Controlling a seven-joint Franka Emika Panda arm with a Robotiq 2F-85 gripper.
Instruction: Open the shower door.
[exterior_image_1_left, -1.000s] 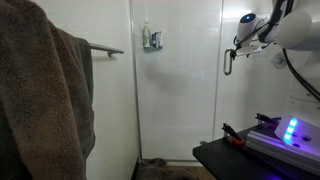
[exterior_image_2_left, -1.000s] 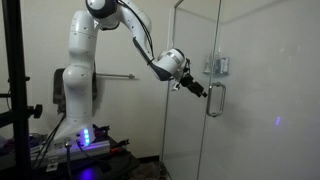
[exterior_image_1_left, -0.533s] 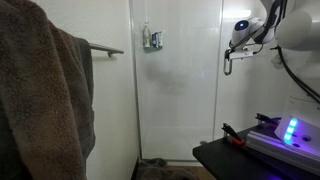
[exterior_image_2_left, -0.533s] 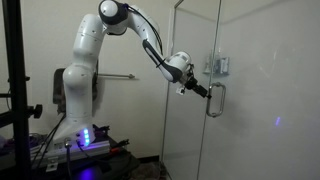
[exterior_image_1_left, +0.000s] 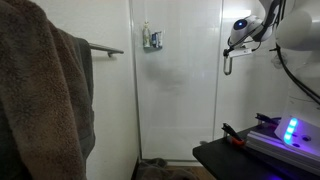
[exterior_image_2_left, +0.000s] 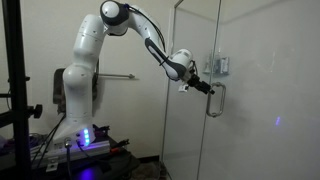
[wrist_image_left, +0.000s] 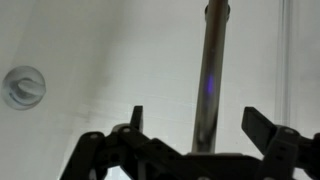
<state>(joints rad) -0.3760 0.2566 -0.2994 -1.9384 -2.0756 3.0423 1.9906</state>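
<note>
The shower door (exterior_image_2_left: 250, 110) is a tall clear glass panel, also seen in an exterior view (exterior_image_1_left: 175, 90). Its chrome loop handle (exterior_image_2_left: 217, 100) (exterior_image_1_left: 227, 63) hangs near the door's edge and also shows beside the arm. My gripper (exterior_image_2_left: 207, 88) is at the top part of the handle. In the wrist view the chrome handle bar (wrist_image_left: 210, 80) runs upright between my two fingers. My gripper (wrist_image_left: 197, 125) is open, with a finger on each side of the bar and gaps to both.
A chrome towel bar (exterior_image_1_left: 104, 48) with a brown towel (exterior_image_1_left: 45, 100) is on the white wall. A small shelf with bottles (exterior_image_1_left: 152, 39) sits inside the shower. The robot base stands on a dark table (exterior_image_1_left: 250, 155) with blue lights.
My gripper has moved forward to the door handle, so that the bar now lies between the fingers. The door has not moved.
</note>
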